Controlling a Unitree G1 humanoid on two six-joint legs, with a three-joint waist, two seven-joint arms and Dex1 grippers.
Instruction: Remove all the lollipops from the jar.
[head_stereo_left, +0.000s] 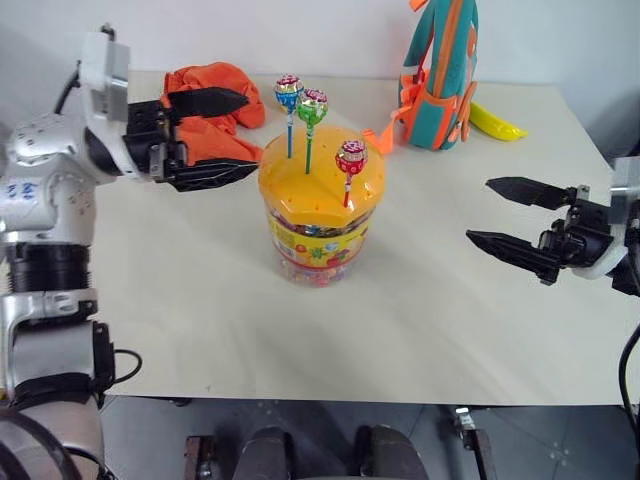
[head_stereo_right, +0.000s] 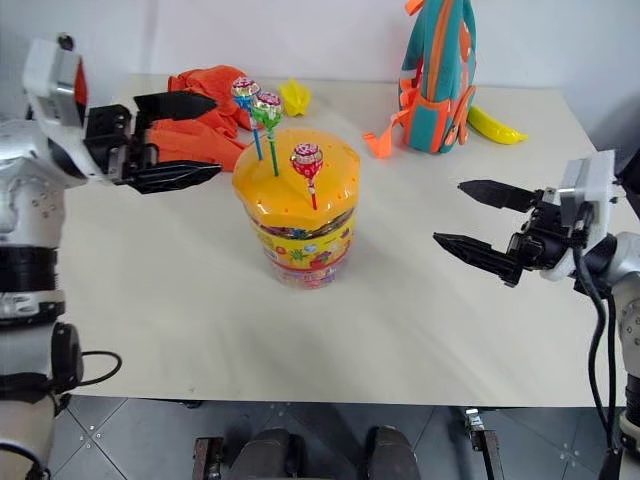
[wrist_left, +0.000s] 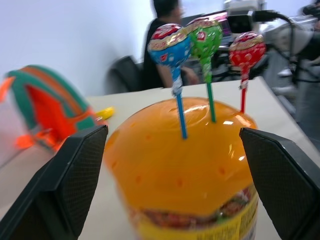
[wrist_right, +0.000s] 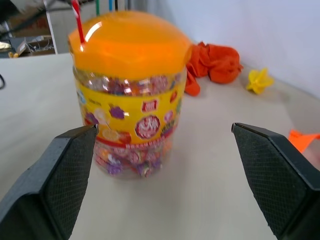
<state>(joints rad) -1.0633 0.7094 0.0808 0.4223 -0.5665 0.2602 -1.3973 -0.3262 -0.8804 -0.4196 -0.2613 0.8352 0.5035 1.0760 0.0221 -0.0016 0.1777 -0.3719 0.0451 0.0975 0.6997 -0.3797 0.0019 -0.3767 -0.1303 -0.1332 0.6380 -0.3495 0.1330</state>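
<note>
Both the left gripper and right gripper stood wide apart, empty, flanking the jar mid-tabletop, touching nothing.

The jar is showing a glossy orange-yellow lid over a clear body banded with a yellow label printed in many colours. Three lollipops are gleaming in shiny wrappers: a blue-and-red one on a blue stick, a green one on a green stick, a red one on a red stick. The backpack is showing teal with orange trim. A bright orange cloth is lying on the cream table, with a yellow banana and a small yellow flower shape. Both grippers are showing black fingers.
</note>
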